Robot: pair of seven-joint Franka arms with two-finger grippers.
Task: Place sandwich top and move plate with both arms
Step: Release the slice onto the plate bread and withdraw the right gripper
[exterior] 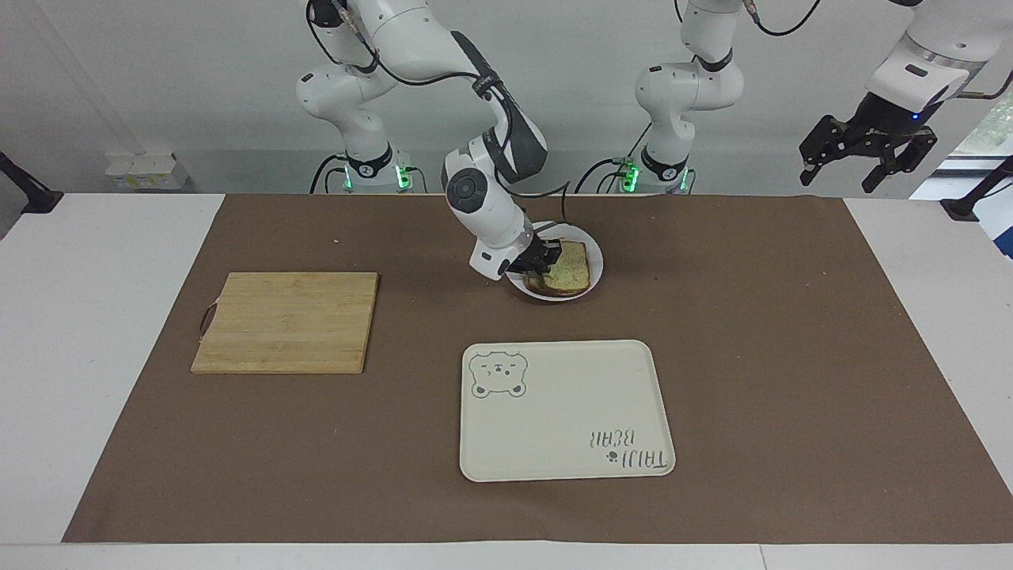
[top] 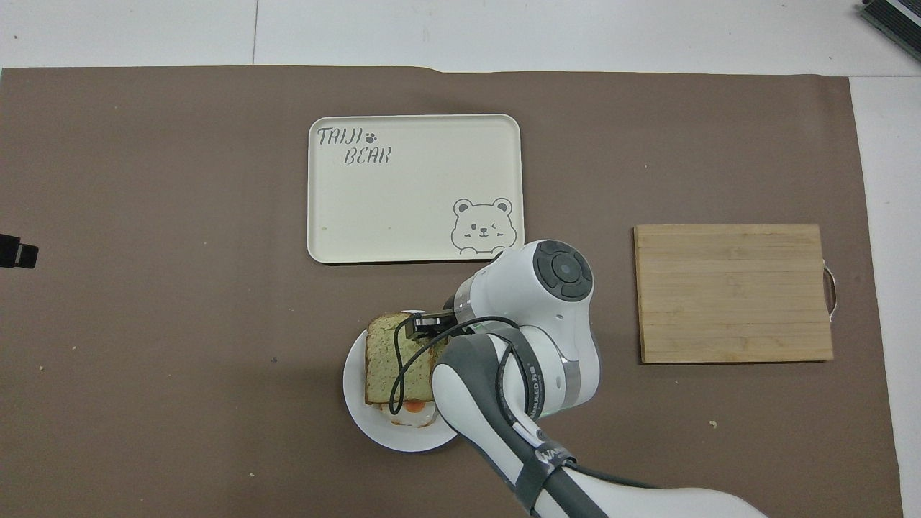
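Overhead only: fried egg [top: 413, 408] under sandwich top [top: 392, 360].

A lab: two bench-mounted robot arms [exterior: 491, 158], bare white walls.

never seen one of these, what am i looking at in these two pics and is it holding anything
Two white robot arms work at a table, each ending in a two-finger claw. One picture looks at them from across the table; the other looks down from above their end.

On the brown mat lie a wooden cutting board, a cream tray with a bear drawing, and a white plate. The plate holds a stacked sandwich, its top bread slice over a fried egg.

The right claw is at the edge of that top slice; whether it grips is unclear. The left claw waits open in the air, holding nothing.
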